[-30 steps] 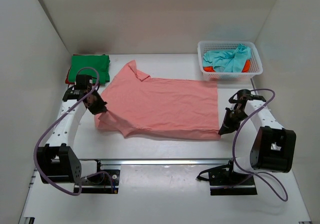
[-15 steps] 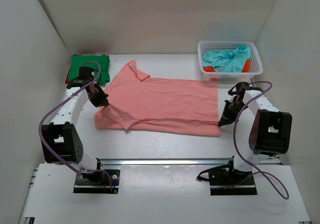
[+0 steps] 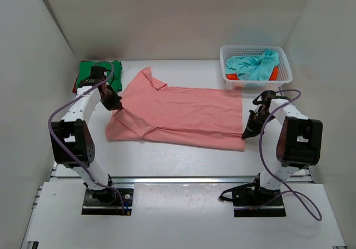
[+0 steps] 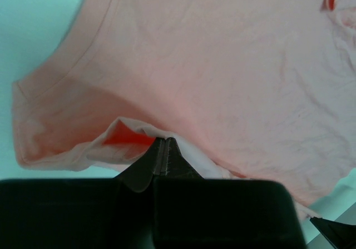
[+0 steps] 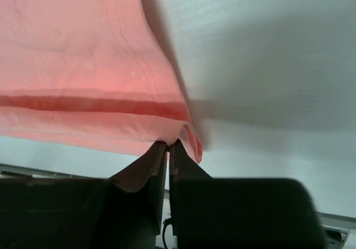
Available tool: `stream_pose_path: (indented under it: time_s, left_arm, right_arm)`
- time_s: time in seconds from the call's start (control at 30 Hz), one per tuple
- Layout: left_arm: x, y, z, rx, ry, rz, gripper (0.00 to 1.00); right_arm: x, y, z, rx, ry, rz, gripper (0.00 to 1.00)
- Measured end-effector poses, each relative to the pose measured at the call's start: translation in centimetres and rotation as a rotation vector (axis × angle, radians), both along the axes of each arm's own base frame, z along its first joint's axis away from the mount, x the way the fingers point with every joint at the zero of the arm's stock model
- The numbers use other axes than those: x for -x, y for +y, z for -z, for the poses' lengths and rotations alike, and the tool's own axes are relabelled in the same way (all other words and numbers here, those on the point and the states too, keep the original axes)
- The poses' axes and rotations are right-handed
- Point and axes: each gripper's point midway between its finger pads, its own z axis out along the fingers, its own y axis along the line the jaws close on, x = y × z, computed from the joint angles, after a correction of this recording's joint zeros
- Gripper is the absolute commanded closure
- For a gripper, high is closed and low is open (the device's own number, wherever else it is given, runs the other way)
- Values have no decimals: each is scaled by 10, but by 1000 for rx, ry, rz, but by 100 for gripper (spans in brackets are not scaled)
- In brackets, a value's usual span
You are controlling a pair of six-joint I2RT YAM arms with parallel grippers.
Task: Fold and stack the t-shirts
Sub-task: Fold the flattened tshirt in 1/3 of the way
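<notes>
Table (image 3: 167, 157): salmon pink t-shirt (image 3: 183, 113) lies spread flat mid-table, collar to the left, hem to the right. White basket (image 3: 256, 83) sits far right with a teal t-shirt (image 3: 253, 65) and an orange-red one (image 3: 273, 71) inside. A folded green t-shirt (image 3: 97, 71) lies on a red one (image 3: 76, 85) far left, just beside the left arm.

Left gripper (image 3: 117, 105) is clamped on the salmon shirt's near sleeve area, cloth raised off the table. Right gripper (image 3: 247, 133) is clamped on the near hem corner. Looks like the start of the lengthwise fold, near edge going only partway in over the shirt.

Risks:
- Both pinches are shallow. In the right wrist view the gripper (image 5: 168, 146) has only the very corner, so pull along the hem could slip it out.
- In the left wrist view the layers gape at the gripper (image 4: 166, 143), so it may hold one layer only, and the sleeve would then bunch under the fold.
- Uneven arm travel would skew the crease.
</notes>
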Motion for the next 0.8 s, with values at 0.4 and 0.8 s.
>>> stream_pose_path:
  time_s: [0.4, 0.8]
  left_arm:
    - [-83, 23, -20, 28, -144, -23, 34]
    - [18, -49, 53, 132, 48, 88, 56]
  right_arm:
    - [-41, -22, -10, 145, -189, 85, 72]
    - [-50, 94, -30, -25, -388, -214, 68]
